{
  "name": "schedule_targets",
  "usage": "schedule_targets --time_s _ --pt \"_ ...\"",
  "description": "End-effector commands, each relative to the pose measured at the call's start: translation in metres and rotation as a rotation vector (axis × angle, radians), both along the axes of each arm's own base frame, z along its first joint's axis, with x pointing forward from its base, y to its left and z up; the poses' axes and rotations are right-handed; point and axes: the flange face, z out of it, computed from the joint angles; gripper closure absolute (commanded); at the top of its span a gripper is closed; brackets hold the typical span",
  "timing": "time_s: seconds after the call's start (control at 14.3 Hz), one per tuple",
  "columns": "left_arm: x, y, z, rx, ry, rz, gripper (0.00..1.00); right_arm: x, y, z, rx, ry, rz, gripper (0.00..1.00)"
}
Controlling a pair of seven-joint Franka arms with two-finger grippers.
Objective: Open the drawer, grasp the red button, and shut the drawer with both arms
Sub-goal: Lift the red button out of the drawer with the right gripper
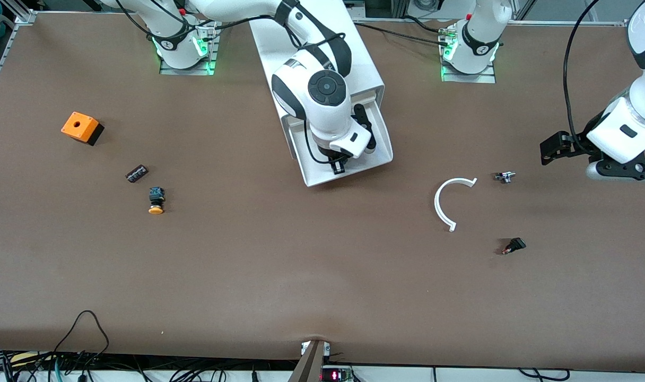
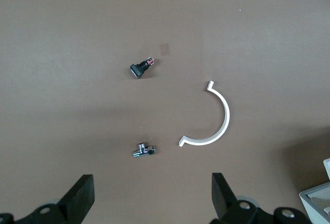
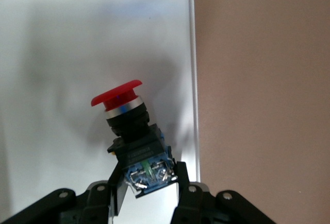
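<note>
Right gripper (image 3: 147, 188) over the open drawer (image 1: 375, 159), jaws clamped on the button (image 3: 131, 136).
We see the left gripper (image 2: 152, 203) waiting above the desk (image 1: 301, 276), jaws wide apart, empty.

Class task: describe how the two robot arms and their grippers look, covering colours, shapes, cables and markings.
Both arms are glossy white rounded segments with dark grey joint bands and black cables. The right arm shows a round dark grey cap. The left gripper and the right gripper are black, each with two fingers.
</note>
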Motion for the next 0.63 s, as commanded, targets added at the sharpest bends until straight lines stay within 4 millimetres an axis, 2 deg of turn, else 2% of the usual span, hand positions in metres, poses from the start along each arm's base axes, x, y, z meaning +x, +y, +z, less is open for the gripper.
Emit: schedule_targets --time_s 0.0,0.07,0.14,0.21,0.42,0.56 --pt "-0.019 -0.004 0.011 -0.013 -0.037 -0.016 0.00 -0.003 -0.003 0.019 -0.014 0.017 0.015 0.72" --pt "-0.030 -0.010 0.007 -0.013 -0.063 -0.026 0.00 -0.002 -0.004 0.020 -0.017 0.018 0.012 0.72" --pt "-0.041 -0.009 0.002 -0.014 -0.092 -0.029 0.00 -0.002 -0.005 0.031 -0.009 0.016 0.010 0.73" --pt "-0.044 -0.007 0.003 -0.013 -0.092 -0.029 0.00 -0.002 -0.007 0.043 -0.003 0.011 0.009 0.74" --pt "-0.037 -0.004 0.007 -0.015 -0.082 -0.004 0.00 0.009 -0.027 0.077 0.010 0.007 -0.019 0.74" --pt "-0.040 -0.004 0.006 -0.013 -0.059 -0.006 0.00 0.018 -0.045 0.102 0.025 0.002 -0.047 0.74"
